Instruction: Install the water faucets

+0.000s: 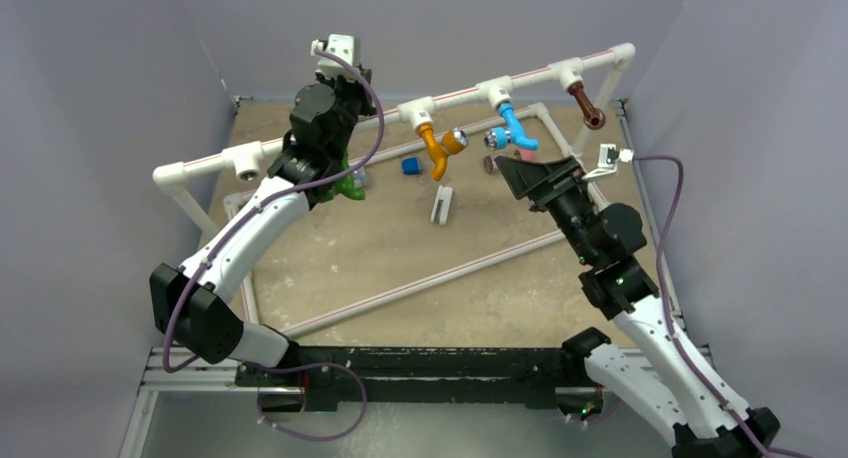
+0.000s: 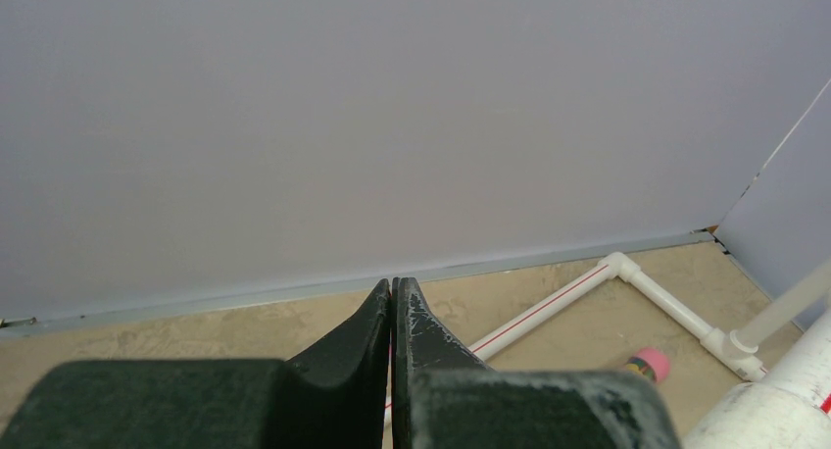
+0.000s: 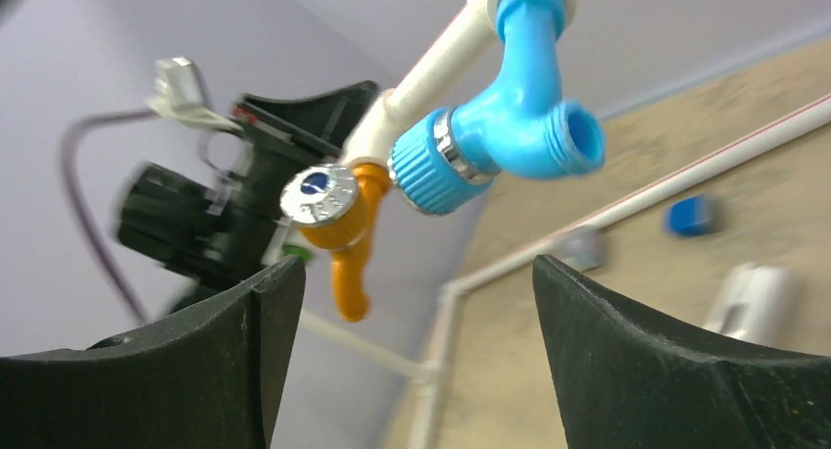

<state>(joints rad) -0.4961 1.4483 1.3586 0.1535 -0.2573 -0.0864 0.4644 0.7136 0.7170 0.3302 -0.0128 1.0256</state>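
Ahead of spread jaws of right gripper (image 3: 414,273): blue faucet (image 3: 519,116) on pipe (image 3: 431,67), untouched; left gripper (image 2: 392,290) jaws together.

Lilac walls (image 2: 392,125) w/ scuffed tan tabletop (image 1: 380,258)

The green curved plastic faucet (image 1: 349,188) sits mostly hidden behind the left arm (image 1: 262,216). In the right wrist view, the small blue cube (image 3: 692,216) and a white plastic piece (image 3: 755,297) are blurred.
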